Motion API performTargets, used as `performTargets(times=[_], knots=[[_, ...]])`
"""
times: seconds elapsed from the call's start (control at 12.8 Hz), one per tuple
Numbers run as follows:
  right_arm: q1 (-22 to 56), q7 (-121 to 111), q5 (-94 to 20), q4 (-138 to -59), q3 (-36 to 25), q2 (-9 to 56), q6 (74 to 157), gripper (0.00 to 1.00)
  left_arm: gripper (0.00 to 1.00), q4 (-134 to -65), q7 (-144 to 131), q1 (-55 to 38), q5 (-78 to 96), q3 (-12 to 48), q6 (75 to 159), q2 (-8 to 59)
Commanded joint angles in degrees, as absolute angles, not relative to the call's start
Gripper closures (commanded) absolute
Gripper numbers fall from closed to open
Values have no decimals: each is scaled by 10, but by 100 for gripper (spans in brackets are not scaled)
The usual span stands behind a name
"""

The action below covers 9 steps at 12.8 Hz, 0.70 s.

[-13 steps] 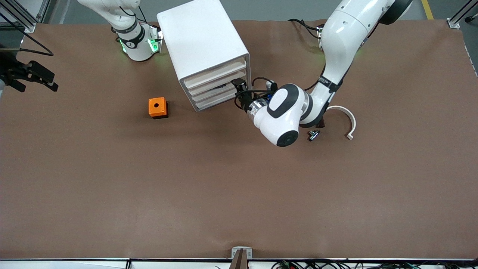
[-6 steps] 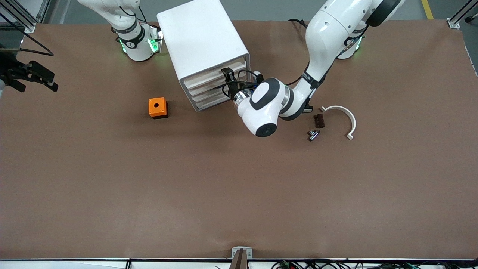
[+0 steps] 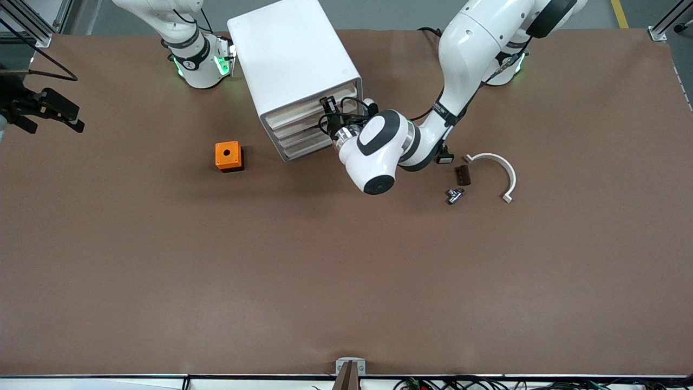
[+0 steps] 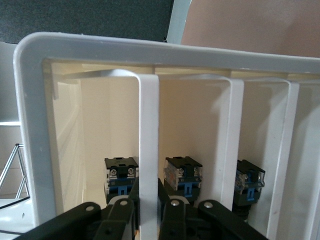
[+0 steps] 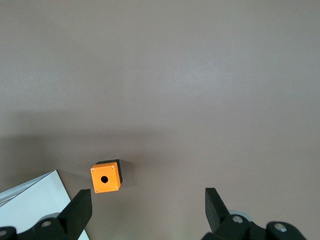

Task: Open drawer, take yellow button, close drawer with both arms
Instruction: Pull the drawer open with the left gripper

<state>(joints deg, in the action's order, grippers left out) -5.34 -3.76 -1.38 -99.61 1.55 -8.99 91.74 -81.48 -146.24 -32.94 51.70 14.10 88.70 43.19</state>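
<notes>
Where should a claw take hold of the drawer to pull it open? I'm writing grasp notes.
By its front lip: the left claw, coming straight at the cabinet front, is shut on the thin white edge of one drawer. That edge juts out, narrow enough to pinch.

No text, label, brand, number or sign can be read anywhere; small dark markings on the black band of the white jointed left arm [image 3: 441, 111] are too small to make out.
</notes>
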Motion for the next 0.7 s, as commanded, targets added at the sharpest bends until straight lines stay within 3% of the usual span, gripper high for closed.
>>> performTargets(times=[0.0,0.62], knots=[[-53,-40,-3,-998,15,-97,914,0,100,-807,-1468,-323,514,132,886,433],[-55,-37,0,-991,14,-75,913,0,100,-776,-1404,-174,517,127,890,436]])
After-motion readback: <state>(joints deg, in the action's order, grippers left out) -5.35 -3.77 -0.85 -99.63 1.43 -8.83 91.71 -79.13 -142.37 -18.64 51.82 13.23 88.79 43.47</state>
